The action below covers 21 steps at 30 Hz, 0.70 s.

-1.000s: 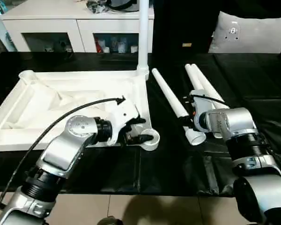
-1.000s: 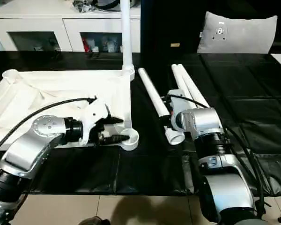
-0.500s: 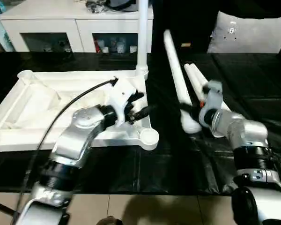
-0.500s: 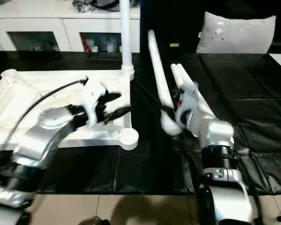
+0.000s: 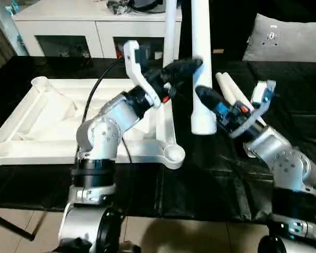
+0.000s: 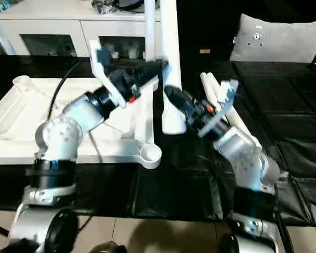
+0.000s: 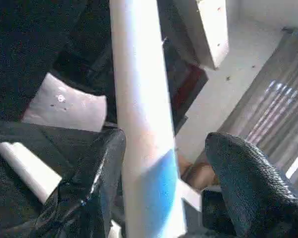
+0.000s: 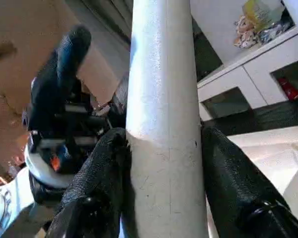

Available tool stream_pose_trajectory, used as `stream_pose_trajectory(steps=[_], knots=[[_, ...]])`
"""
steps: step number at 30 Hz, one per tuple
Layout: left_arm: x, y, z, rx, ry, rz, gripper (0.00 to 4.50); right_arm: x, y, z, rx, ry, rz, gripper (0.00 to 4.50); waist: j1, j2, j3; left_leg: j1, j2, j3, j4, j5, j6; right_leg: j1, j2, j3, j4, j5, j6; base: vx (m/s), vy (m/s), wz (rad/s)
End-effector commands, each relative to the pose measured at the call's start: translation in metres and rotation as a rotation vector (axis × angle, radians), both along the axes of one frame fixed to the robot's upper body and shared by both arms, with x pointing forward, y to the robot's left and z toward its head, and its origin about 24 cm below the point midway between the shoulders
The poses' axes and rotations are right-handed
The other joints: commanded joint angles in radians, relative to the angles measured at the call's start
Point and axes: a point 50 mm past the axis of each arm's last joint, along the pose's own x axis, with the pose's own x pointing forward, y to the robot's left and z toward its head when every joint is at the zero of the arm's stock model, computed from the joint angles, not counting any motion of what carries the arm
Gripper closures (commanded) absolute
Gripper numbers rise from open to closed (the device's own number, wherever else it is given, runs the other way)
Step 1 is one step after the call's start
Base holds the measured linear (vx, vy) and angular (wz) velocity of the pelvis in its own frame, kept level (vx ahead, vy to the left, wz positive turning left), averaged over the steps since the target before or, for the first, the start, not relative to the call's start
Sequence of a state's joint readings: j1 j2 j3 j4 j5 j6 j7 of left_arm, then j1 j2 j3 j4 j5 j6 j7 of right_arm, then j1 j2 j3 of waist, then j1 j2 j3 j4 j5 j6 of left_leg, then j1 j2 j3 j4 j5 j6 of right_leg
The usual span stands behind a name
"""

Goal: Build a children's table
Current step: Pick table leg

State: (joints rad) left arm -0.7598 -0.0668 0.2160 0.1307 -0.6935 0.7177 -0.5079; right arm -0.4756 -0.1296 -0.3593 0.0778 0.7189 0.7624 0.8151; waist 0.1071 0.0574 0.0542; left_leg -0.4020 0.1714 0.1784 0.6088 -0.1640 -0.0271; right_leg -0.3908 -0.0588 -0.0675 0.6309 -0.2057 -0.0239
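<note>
The right gripper pinches a long white tapered tube leg upright at frame centre. The left gripper straddles it, jaws spread. Left, the white ribbed plastic tabletop carries another upright leg; two spare legs lie right.

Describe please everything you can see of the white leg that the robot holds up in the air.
The held leg is a long, smooth white tube, plastic by its look, upright above the black work surface, its wider open end at the bottom and its upper end past the picture's top edge. The right gripper clamps it near the lower end, one black finger on each side. The left gripper straddles it higher up; one finger touches it, the other stands apart. It hangs just right of the tabletop.
</note>
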Motion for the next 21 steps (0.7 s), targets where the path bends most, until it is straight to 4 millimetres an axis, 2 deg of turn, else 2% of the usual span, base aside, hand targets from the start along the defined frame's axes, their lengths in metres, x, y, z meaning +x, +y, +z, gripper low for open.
stream_pose_trajectory(steps=[1, 4, 7, 11, 14, 17, 21], knots=[[0.000, -0.002, 0.008, -0.007, -0.003, -0.002, 1.11, -0.004, 0.004, 0.011, 0.026, -0.061, 0.044, 2.64, 0.003, -0.012, -0.073, 0.023, 0.053, -0.026, -0.061, -0.150, 0.043, 0.048, -0.089, 0.045, -0.096, -0.223, -0.162, 0.000, 0.000, 0.00], [-0.001, -0.005, 0.006, 0.000, 0.013, -0.012, 1.11, -0.007, 0.006, 0.012, 0.042, -0.072, 0.069, 2.64, 0.008, -0.015, -0.074, 0.023, 0.054, -0.027, -0.062, -0.143, 0.046, 0.047, -0.089, 0.046, -0.096, -0.216, -0.148, 0.000, 0.000, 0.00], [-0.001, -0.005, 0.005, 0.011, 0.034, -0.009, 1.11, -0.011, 0.009, 0.014, 0.056, -0.091, 0.097, 2.64, 0.010, -0.013, -0.074, 0.023, 0.054, -0.027, -0.063, -0.132, 0.047, 0.046, -0.089, 0.046, -0.095, -0.198, -0.151, 0.000, 0.000, 0.00], [0.003, -0.002, 0.000, 0.084, 0.032, 0.048, 1.11, -0.010, 0.011, 0.012, -0.015, -0.095, 0.072, 2.64, 0.009, -0.014, -0.074, 0.022, 0.055, -0.028, -0.065, -0.132, 0.040, 0.045, -0.089, 0.046, -0.096, -0.195, -0.140, 0.000, 0.000, 0.00], [0.003, -0.002, -0.002, 0.120, 0.022, 0.057, 1.11, -0.007, 0.019, 0.011, -0.188, -0.160, 0.011, 2.64, 0.008, -0.016, -0.073, 0.021, 0.056, -0.028, -0.067, -0.136, 0.019, 0.045, -0.090, 0.047, -0.097, -0.212, -0.119, 0.000, 0.000, 0.00], [0.000, -0.005, -0.004, 0.155, 0.002, 0.064, 1.11, -0.002, 0.032, 0.013, -0.304, -0.229, -0.080, 2.64, 0.005, -0.015, -0.073, 0.022, 0.054, -0.027, -0.067, -0.144, 0.023, 0.043, -0.093, 0.048, -0.097, -0.213, -0.129, 0.000, 0.000, 0.00], [0.002, -0.008, -0.011, 0.202, 0.002, 0.104, 1.11, 0.003, 0.047, 0.008, -0.489, -0.343, -0.181, 2.65, 0.003, -0.015, -0.072, 0.022, 0.056, -0.027, -0.068, -0.148, 0.012, 0.041, -0.091, 0.049, -0.097, -0.205, -0.121, 0.000, 0.000, 0.00]])
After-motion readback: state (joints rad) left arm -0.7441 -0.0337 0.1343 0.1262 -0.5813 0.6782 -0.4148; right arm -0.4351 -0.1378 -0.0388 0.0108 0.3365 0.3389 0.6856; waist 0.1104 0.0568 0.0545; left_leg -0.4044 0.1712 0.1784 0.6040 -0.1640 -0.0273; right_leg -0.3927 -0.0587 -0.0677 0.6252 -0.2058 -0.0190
